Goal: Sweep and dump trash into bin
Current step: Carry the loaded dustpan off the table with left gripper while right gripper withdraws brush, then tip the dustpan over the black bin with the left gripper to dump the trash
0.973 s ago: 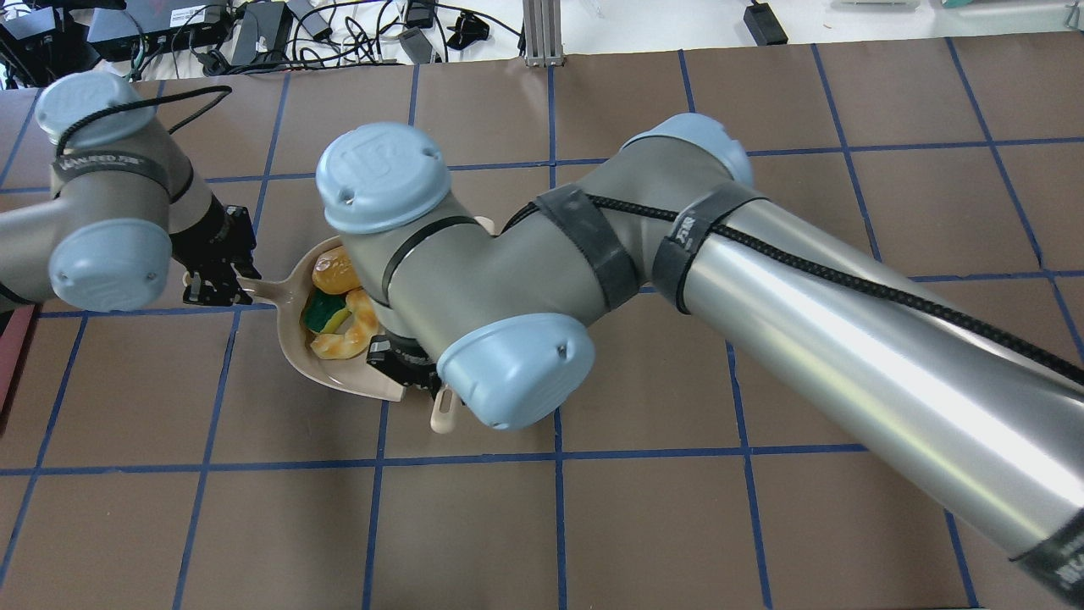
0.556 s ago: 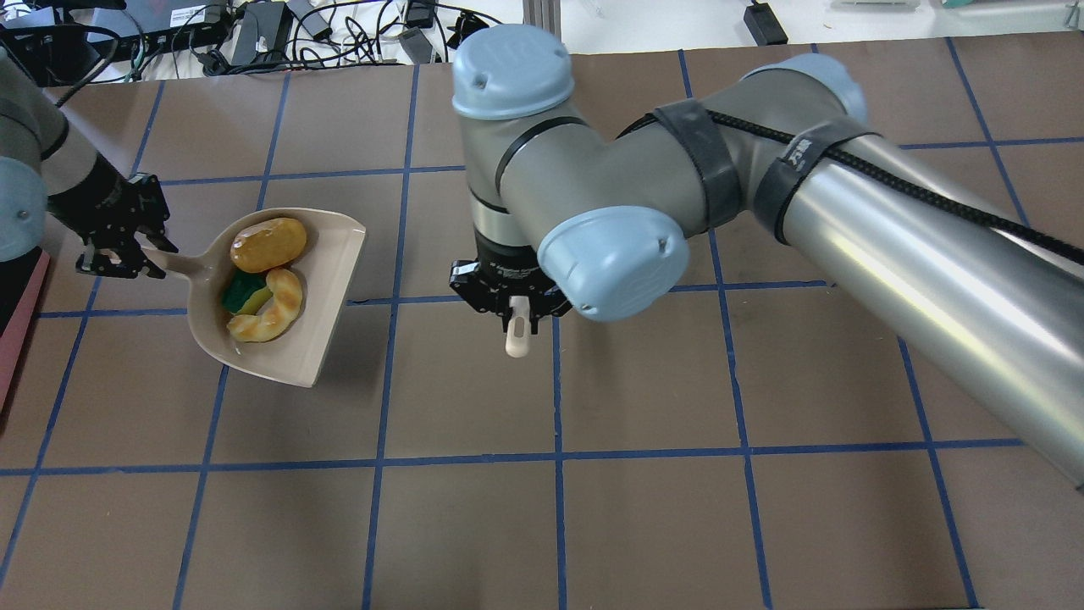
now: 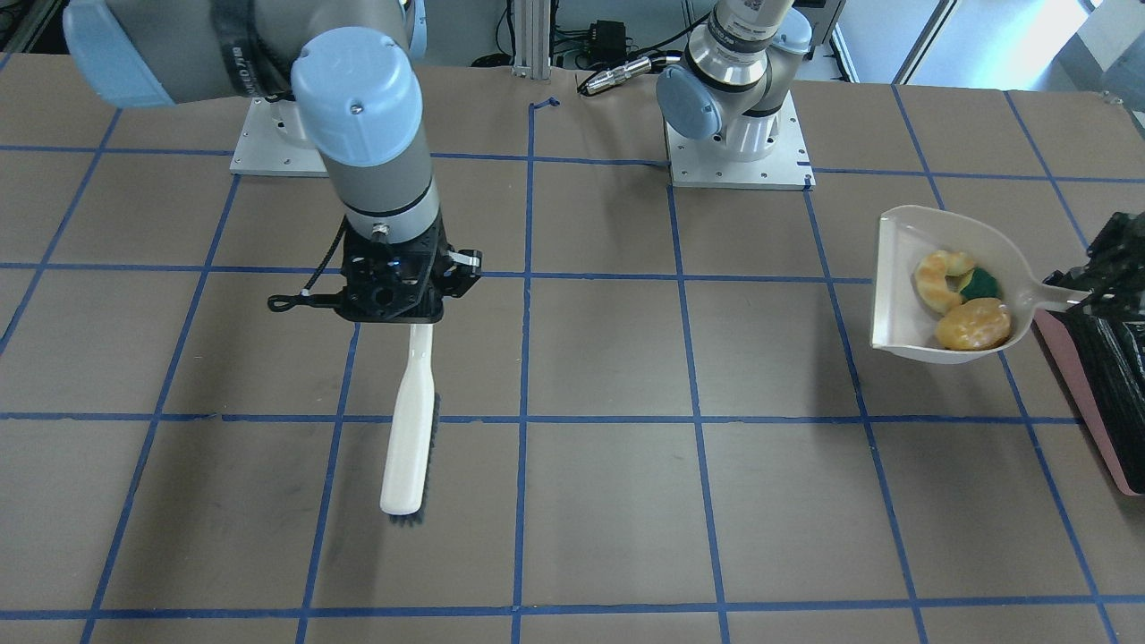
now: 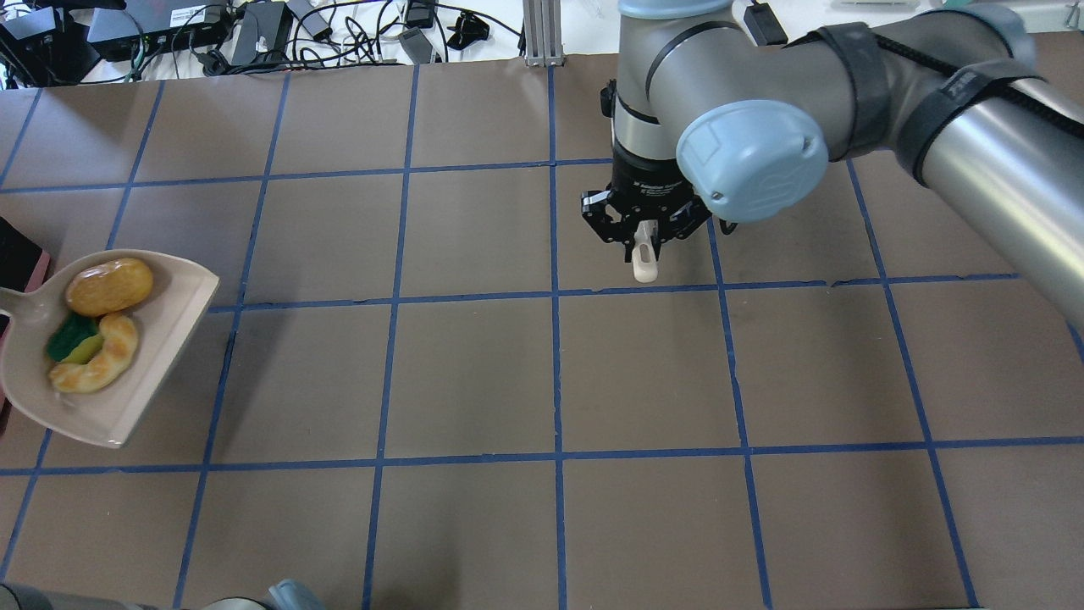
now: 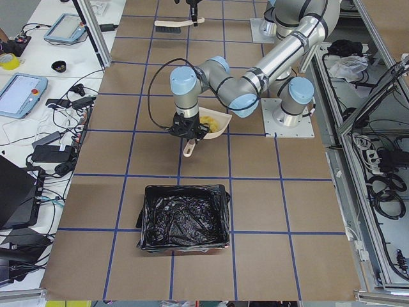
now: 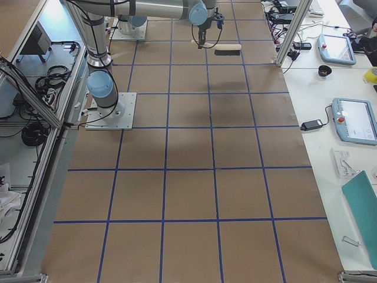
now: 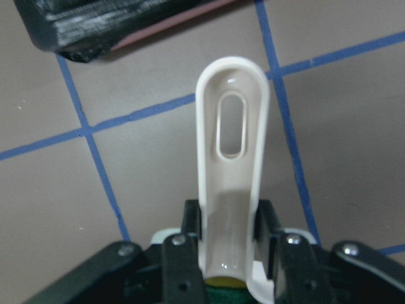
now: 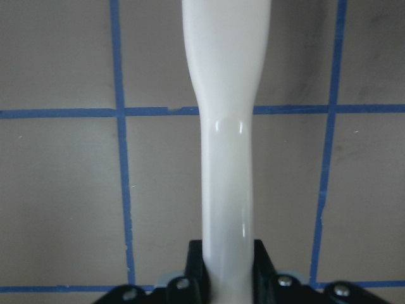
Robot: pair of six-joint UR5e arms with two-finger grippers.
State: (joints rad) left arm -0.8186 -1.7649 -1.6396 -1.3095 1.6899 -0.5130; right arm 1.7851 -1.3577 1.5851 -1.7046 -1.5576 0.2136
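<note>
- Beige plastic dustpan (image 4: 161, 339) carries all the trash. The yellow-orange lump (image 4: 109, 286), the tan croissant-like piece (image 4: 97, 364) and the green-and-yellow sponge wedge (image 4: 72, 339) sit bunched at its closed back end, near the handle.
- With all three pieces in the pan, the sweeping looks finished. The step in hand reads as the carry to the bin (image 5: 184, 188).
- The left tool (image 7: 229, 221) is clenched on the dustpan's handle, one finger on each side. Its shadow suggests it holds the pan raised off the counter (image 4: 474, 381).
- The bin, pink-sided and lined with a crinkled black bag, stands at the counter's end on the robot's left, just beyond the tip of the handle. In the left side view the pan is short of it and not over the bag.
- The right tool (image 3: 407, 300) grips the white brush (image 3: 409, 438) by its handle, well apart from the pan. Whether the bristles touch the counter cannot be told.
- The pan's open lip faces away from the bin.
- The next move therefore calls for bringing the pan level over the bag. The wrist would then turn and tip so the lip points down inside the rim.
- Tipping too early, or short of the rim, would likely spill the rounded lump onto the counter.
</note>
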